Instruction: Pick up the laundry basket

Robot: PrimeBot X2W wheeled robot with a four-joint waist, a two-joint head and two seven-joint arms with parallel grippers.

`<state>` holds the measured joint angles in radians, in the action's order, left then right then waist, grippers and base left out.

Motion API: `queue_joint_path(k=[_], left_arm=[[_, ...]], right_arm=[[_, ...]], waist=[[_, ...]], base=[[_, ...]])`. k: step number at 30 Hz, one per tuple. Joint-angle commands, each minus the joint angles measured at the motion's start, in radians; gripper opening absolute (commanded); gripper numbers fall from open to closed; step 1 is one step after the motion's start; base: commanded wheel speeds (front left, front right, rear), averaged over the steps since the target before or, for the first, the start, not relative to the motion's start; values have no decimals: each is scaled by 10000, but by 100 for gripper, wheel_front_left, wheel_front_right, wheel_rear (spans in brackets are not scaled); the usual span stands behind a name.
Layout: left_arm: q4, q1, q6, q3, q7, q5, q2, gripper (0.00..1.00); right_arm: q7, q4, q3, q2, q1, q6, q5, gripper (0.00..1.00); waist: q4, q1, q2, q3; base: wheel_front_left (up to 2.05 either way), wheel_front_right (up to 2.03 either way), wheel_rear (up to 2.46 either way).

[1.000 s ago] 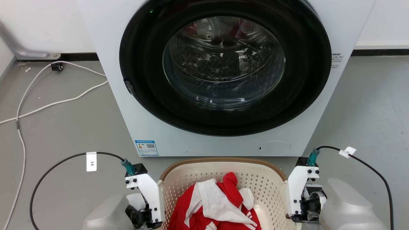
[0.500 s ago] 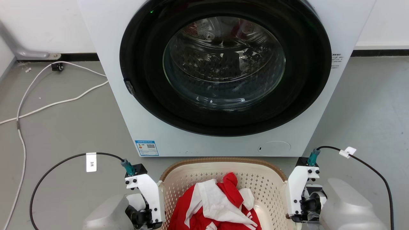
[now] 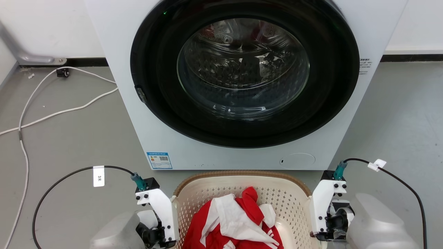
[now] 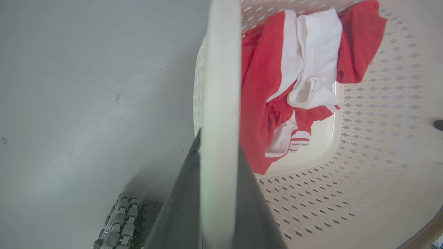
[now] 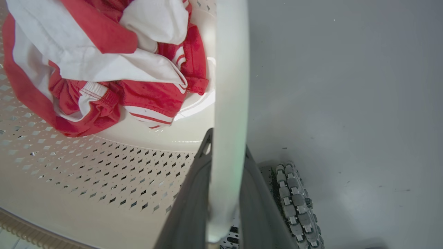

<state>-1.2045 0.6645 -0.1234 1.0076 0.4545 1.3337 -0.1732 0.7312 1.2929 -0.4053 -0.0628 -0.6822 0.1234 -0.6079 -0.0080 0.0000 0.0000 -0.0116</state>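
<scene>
Cream-white perforated plastic laundry basket [image 3: 283, 197], brown-rimmed, stands on grey floor [image 3: 69, 138] before a white front-loading washing machine [image 3: 147, 133]. Left pincer [image 4: 218, 148] and right pincer [image 5: 226, 145] each clamp a white side handle [image 4: 219, 69]. Grasp seems made; next, lift both sides evenly.

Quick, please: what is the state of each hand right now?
Left hand: closed on the left handle of the laundry basket.
Right hand: closed on its right handle.

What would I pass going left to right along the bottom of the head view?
Thin white floor cable → black tagged cable → left gripper → cream-white perforated plastic laundry basket holding red-and-white clothes → right gripper → second black cable.
</scene>
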Motion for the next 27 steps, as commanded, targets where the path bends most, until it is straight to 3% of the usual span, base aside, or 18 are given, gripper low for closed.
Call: queue_joint_path(k=[1, 27], left_arm=[[122, -89, -129, 10, -29, 93, 230, 0], [100, -88, -130, 177, -144, 294, 209, 0]], right_arm=[[20, -81, 23, 231, 11, 136, -10, 0], [13, -83, -62, 232, 64, 136, -165, 0]], waist=[[1, 0, 0, -2], [-6, 0, 0, 1]], base=[[0, 0, 0], [0, 0, 0]])
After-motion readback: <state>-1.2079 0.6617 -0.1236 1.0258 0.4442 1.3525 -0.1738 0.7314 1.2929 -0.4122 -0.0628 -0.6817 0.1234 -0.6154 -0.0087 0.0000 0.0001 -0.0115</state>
